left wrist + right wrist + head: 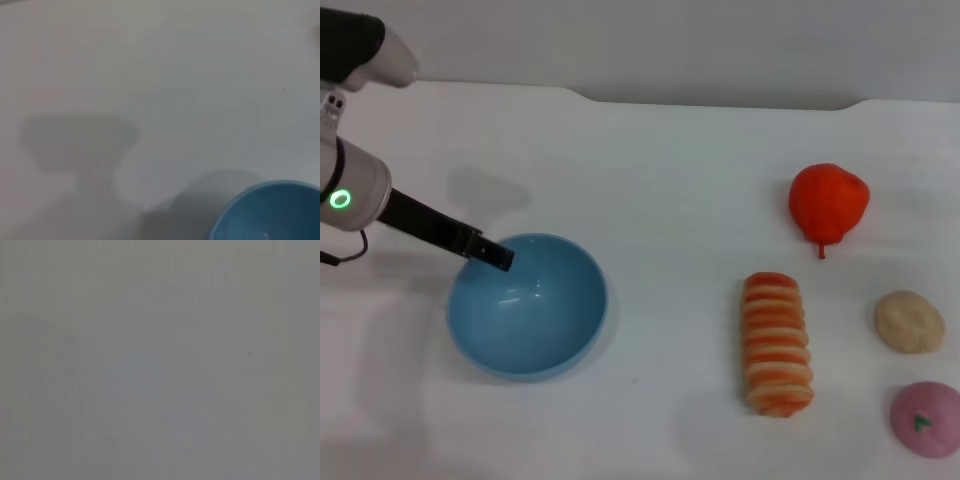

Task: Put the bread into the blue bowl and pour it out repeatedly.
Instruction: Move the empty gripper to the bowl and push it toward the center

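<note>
- Head view: the left gripper (496, 255) reaches in from the left, its dark finger tip at the far-left rim of the bowl (527, 305). Only one dark finger shows, so I cannot tell whether it is open, closed, or pinching the rim.
- Head view: the bowl sits upright on the white table (650, 160), left of centre, with nothing inside it.
- Head view: the bread (777, 343) lies on the table well to the right of the bowl, apart from it, its length running away from the robot.
- Head view: beyond the bread stands a red fruit (829, 203); to the bread's right lies a beige bun (909, 321), and nearer the robot, at the right edge, a pink round item (927, 419) with a green mark.
- Head view: the right arm is not in sight.
- Left wrist view: part of the bowl (270, 212) shows at one corner, blue inside and rim, on the plain table (160, 75); a soft shadow falls on the table beside it. No fingers show here.
- Right wrist view: only a flat grey surface; no gripper or object can be made out.
</note>
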Controlling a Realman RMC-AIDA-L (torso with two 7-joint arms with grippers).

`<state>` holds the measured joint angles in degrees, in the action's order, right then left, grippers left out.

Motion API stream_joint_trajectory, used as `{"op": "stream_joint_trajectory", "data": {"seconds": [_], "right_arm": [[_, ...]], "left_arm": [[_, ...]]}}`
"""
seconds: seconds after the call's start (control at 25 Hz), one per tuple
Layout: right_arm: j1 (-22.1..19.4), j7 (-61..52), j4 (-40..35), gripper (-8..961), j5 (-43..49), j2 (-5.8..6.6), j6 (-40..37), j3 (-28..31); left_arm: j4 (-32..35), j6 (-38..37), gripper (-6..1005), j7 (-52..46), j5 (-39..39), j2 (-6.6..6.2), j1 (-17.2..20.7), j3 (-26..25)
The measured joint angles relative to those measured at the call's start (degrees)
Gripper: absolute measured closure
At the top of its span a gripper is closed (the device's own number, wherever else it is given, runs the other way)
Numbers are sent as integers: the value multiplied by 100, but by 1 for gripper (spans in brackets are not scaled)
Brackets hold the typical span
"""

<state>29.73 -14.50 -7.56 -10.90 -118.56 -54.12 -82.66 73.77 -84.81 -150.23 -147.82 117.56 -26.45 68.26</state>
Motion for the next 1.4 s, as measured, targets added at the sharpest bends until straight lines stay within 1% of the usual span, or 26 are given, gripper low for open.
{"op": "stream_joint_trajectory", "data": {"seconds": [0.24,0.44,0.64,0.8,1.08,1.4], "right_arm": [[21,0,0,450,0,2,0,4],[23,0,0,449,0,6,-2,4],[26,0,0,449,0,8,-3,4],[32,0,-1,450,0,8,-3,4],[32,0,-1,450,0,9,-3,4],[32,0,-13,450,0,9,-3,4]], "left_arm": [[-239,32,189,221,-6,-11,-49,-47],[-497,241,191,259,-13,-6,-100,-46],[-1098,298,193,496,-28,-17,-321,-4],[-1516,506,194,589,-74,-7,-457,5],[-1787,642,196,605,-90,-9,-494,21],[-1848,704,199,667,-90,-5,-527,91]]}}
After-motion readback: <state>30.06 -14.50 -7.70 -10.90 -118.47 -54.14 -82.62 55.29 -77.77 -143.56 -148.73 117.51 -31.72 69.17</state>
